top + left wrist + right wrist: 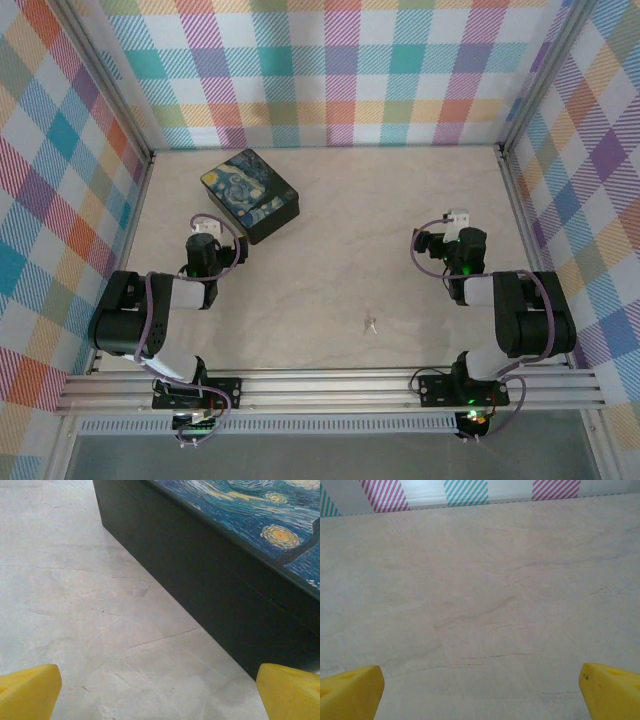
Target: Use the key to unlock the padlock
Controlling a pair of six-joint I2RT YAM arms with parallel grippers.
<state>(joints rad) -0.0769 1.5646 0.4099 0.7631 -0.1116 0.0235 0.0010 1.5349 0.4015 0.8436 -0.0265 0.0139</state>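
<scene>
Setup, top view: marble-look table (pixel 330 270) is sitting inside checked walls. The painted tin box (pixel 250 195) is lying far-left, turned at an angle.

Left gripper (pixel 160 695) is hanging low over the table, just beside the box's dark side wall and not touching it. Its yellow fingertips (pixel 30 692) are standing wide apart with nothing between them.

Right gripper (pixel 480 695) is pointing at bare table towards the far wall. Its jaws are spread just as wide and are likewise carrying nothing.

The key (pixel 371 323) is lying flat on the table near the front edge, between the two arm bases and somewhat closer to the right one. It is well apart from both grippers. It reads as a tiny silver fleck, too small to tell bow from blade.

Padlock: I am not making one out in any view; possibly it is on a hidden face of the box.

Judgement: the step in hand is fetching the key, and nothing is started yet. The right arm is looking the better placed.

- The gripper is facing away from the key, so swing back first.
- Come straight down, astride the key.
- The key is thin, so the pads need to be almost brushing the table before closing.
- Pinch the bow and leave the blade free.
- Risk: a closing finger skidding it away.
</scene>
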